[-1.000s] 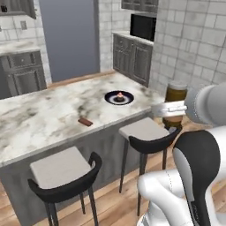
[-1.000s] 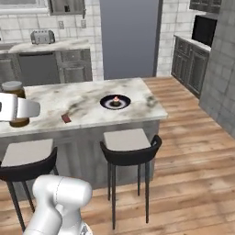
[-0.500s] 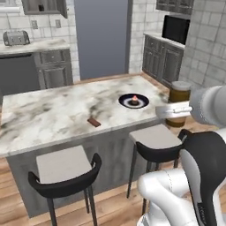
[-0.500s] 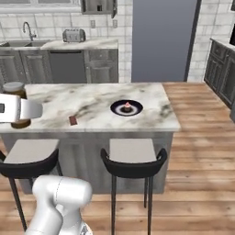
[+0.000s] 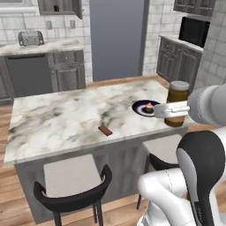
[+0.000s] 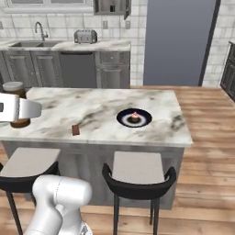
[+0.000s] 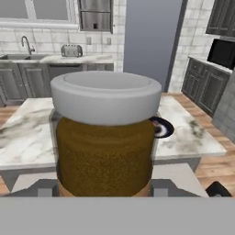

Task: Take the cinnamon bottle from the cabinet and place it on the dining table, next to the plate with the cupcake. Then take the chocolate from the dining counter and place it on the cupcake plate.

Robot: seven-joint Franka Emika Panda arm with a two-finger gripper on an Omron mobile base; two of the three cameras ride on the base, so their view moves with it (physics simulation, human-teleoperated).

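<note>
Holding the cinnamon bottle tight around its smooth, hard sides, the gripper should keep squeezing below the lid, since glass probably slips and breaks.

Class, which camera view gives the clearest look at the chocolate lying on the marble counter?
The left base view: the chocolate lies nearest there, unobstructed, as a small brown bar left of the cupcake plate. The right base view shows it smaller, near the counter's front edge. In the hand view the cinnamon bottle covers that area.
</note>
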